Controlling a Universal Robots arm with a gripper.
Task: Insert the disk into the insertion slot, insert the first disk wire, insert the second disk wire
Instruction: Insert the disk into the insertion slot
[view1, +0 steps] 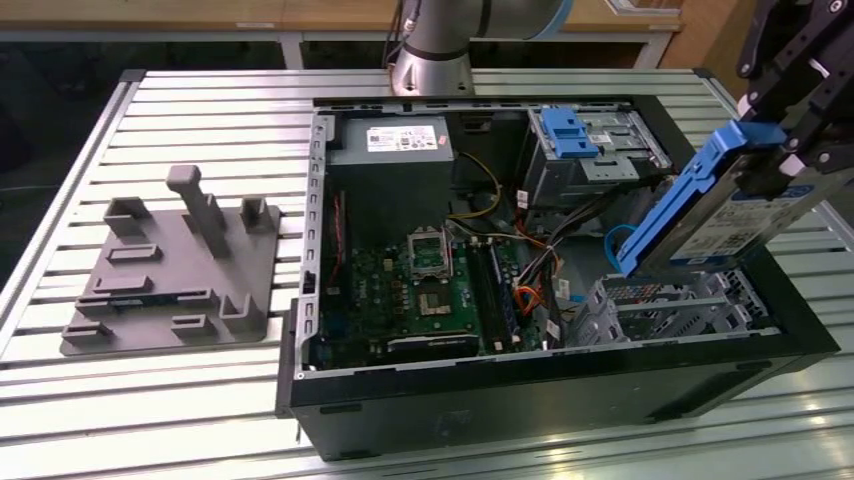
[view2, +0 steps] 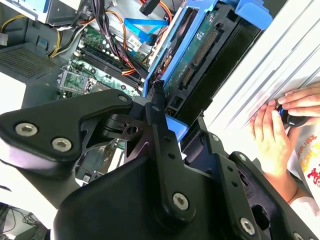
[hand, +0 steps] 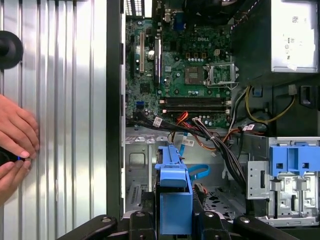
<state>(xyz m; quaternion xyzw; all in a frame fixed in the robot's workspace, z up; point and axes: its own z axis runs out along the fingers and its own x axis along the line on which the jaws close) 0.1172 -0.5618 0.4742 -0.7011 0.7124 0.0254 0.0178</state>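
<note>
The hand (view1: 781, 160) clamps the upper end of the disk (view1: 727, 225), which is tilted just above the insertion slot (view1: 674, 305) at the computer case's (view1: 534, 400) corner on the exterior view's right. The disk is probably stiff, weighty and shock-sensitive, so it is best held by its blue rails.

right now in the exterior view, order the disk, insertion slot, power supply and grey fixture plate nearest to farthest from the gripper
1. the disk, clamped in the gripper, tilted above the case
2. the insertion slot, below the disk
3. the power supply, across the case
4. the grey fixture plate, outside the case, at the exterior view's left
</note>
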